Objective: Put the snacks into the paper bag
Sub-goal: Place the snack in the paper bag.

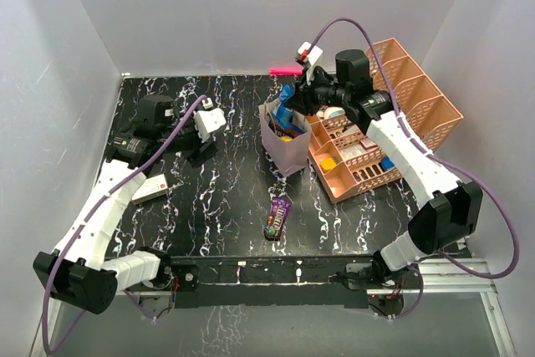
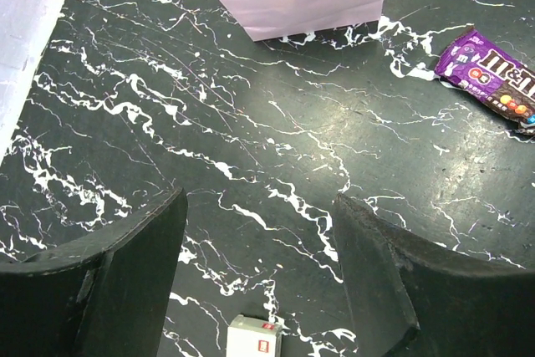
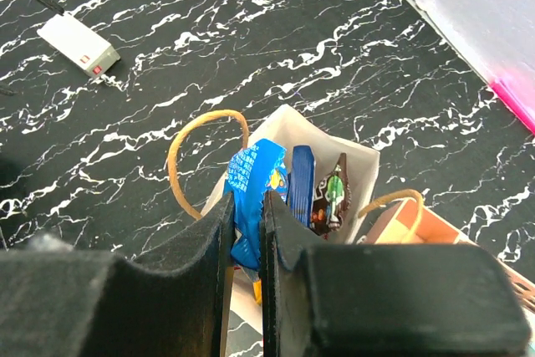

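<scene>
Right wrist view: right gripper (image 3: 247, 206) jaws almost together, pinching a blue packet (image 3: 253, 171) by its upper part so it hangs on edge, its lower end down inside the mouth of the paper bag (image 3: 355, 155). It is probably held edge-on so it slips in next to what's in there: a blue bar (image 3: 302, 175) and a dark packet (image 3: 336, 191) stand upright in the bag right beside it. The tan handles (image 3: 177, 152) flop outward, off the opening. This reads as the drop step, since the packet is directly in the bag mouth and a release should do it. Risk: the packet could snag on the bag rim or a handle.

Top external view: bag stands upright mid-table (image 1: 226, 198), just beside a salmon mesh tray (image 1: 338, 190), and the right arm reaches in over that tray. One purple packet (image 1: 277, 216) lies flat in front of the bag, apart from it, no gripper on it, so likely next to go. Small coloured bits sit in the tray compartments, can't tell what they are.

Left wrist view: left gripper (image 2: 261, 206) spread wide, holding nothing, high over bare table. Bag base is ahead, purple packet ahead-right, both well apart from the fingers. A white box (image 2: 255, 340) sits at the bottom edge of the view, between the two fingers. The left arm looks parked clear of the right arm's work
</scene>
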Motion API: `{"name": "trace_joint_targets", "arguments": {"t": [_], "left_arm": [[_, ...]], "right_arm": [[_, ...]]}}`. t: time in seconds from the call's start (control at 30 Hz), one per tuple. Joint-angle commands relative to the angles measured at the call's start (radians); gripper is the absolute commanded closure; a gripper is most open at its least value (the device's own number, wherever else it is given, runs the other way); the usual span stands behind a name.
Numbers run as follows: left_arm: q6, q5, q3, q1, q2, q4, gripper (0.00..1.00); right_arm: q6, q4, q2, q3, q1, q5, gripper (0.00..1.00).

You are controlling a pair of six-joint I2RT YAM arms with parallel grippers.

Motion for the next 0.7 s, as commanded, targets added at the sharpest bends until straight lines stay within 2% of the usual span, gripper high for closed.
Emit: {"name": "trace_joint_targets", "arguments": {"t": [0.0, 0.43, 0.67], "left_arm": [[-0.005, 0.035, -0.009, 0.007, -0.032, 0.003, 0.31], [-0.002, 0.038, -0.014, 0.006, -0.037, 0.003, 0.3], [0.001, 0.039, -0.016, 0.006, -0.039, 0.001, 0.3]], "right_arm": [[0.029, 0.064, 0.032, 0.017, 0.026, 0.001, 0.83], [0.069, 0.058, 0.17, 0.089, 0.078, 0.046, 0.84], [0.097, 0.076, 0.21, 0.109, 0.099, 0.125, 0.85]]}}
